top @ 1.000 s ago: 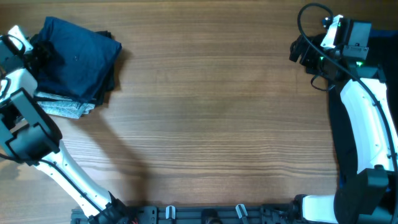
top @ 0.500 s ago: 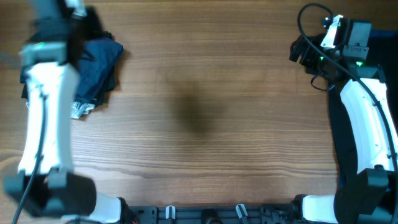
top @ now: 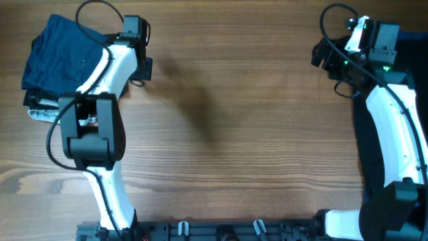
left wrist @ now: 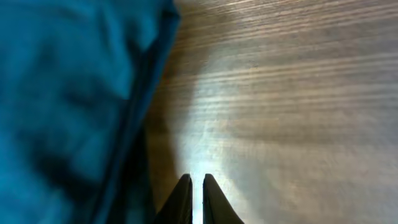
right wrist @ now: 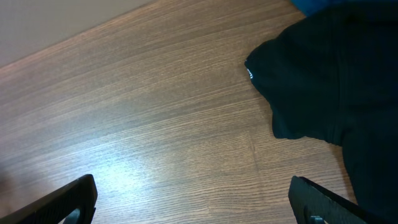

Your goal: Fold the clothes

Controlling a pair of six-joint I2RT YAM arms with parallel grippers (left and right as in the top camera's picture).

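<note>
At table's point(top: 241, 154) far-left corner, navy shorts point(top: 63, 50) lie folded atop stack, grey garment point(top: 41, 114) peeking beneath. Your left gripper point(left wrist: 193, 183) sits just beside shorts, fingers nearly together, empty. Your right gripper point(right wrist: 193, 190) spread wide, black garment point(right wrist: 323, 81) near.

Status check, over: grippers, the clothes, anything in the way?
Left gripper shut, empty, over table beside navy garment, which tops the far-left stack. Right gripper open, empty. Black garment lies near it.
</note>
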